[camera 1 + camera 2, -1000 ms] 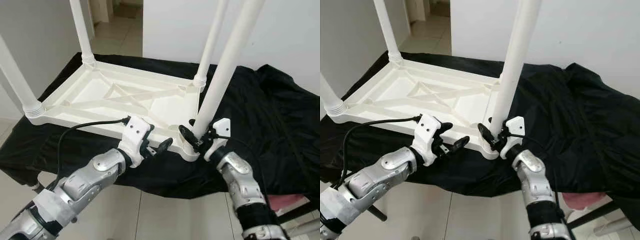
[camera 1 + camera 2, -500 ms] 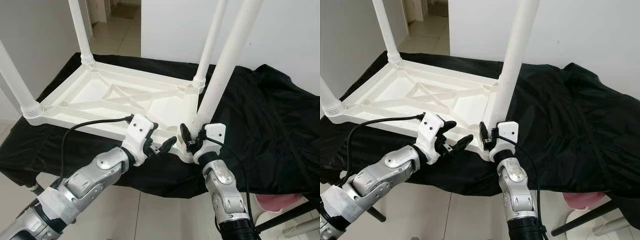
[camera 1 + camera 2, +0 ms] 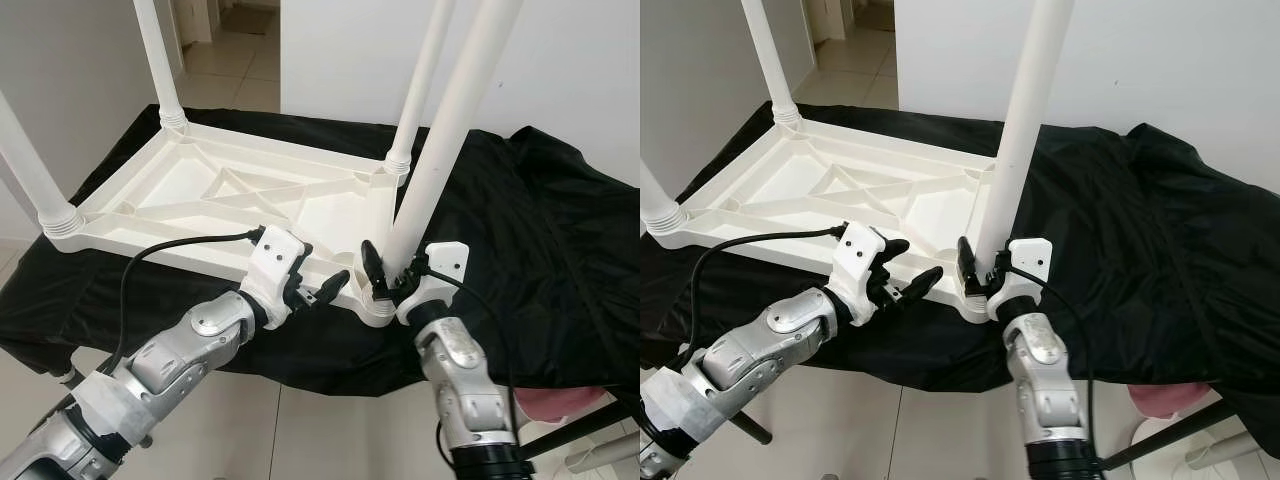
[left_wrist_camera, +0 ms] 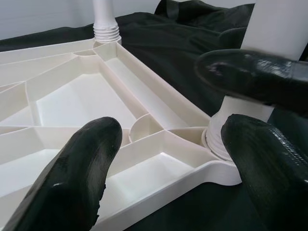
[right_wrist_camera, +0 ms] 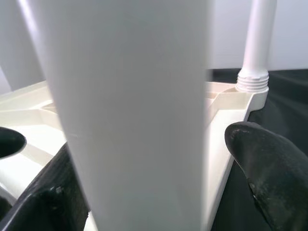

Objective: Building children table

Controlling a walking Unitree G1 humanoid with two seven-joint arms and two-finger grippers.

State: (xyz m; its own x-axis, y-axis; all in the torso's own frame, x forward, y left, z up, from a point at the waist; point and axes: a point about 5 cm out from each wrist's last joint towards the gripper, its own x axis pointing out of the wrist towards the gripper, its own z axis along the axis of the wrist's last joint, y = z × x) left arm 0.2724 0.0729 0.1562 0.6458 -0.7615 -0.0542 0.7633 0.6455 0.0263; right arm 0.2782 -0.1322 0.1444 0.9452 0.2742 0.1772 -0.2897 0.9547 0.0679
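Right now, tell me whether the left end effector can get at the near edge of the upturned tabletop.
Probably yes. The left end effector hangs open right at the near edge of the tabletop, with nothing between them. The right end effector sits apart, around the base of the near leg.

No legible text or labels.

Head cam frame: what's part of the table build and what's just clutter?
In the job:
- upturned white tabletop
- near-corner leg, right end effector around its base
- three other legs, already in their sockets
- left end effector, open, at the tabletop's near edge

Lying about:
- black cloth under the tabletop
- pink thing on the floor, lower right
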